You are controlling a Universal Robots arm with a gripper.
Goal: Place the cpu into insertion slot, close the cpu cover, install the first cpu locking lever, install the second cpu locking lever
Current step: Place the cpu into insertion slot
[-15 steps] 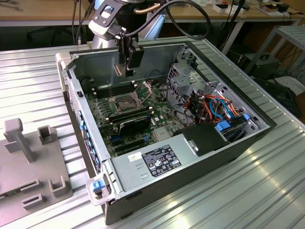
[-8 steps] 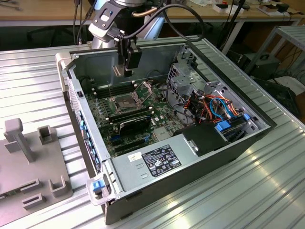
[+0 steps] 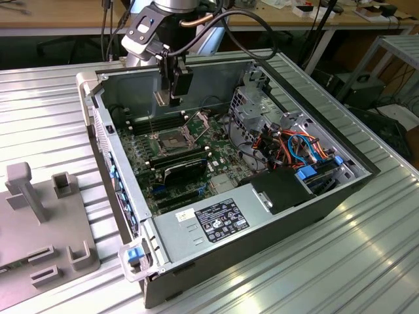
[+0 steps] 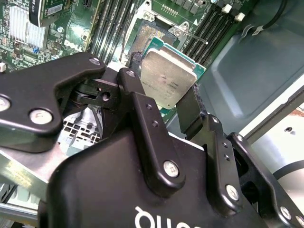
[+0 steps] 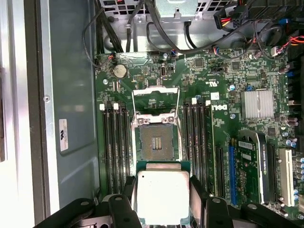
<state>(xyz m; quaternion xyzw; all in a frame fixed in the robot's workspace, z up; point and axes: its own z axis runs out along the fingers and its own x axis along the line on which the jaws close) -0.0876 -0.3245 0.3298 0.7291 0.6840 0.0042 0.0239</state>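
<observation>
While the claw pinches the cpu by two opposite edges, the insertion slot sits uncovered below

A: Where is the cpu?

B: The cpu is a flat square chip with a silver-grey top and a thin green edge. The gripper clamps it at two opposite sides. It hangs above the green circuit board, just short of the insertion slot.

A: And the slot?

B: It lies bare in the board's middle part, its dark pin field showing inside a silver rim. The cpu cover is swung open on the side away from the chip, and the board shows through its square window. A thin wire locking lever runs just beside the slot.
</observation>
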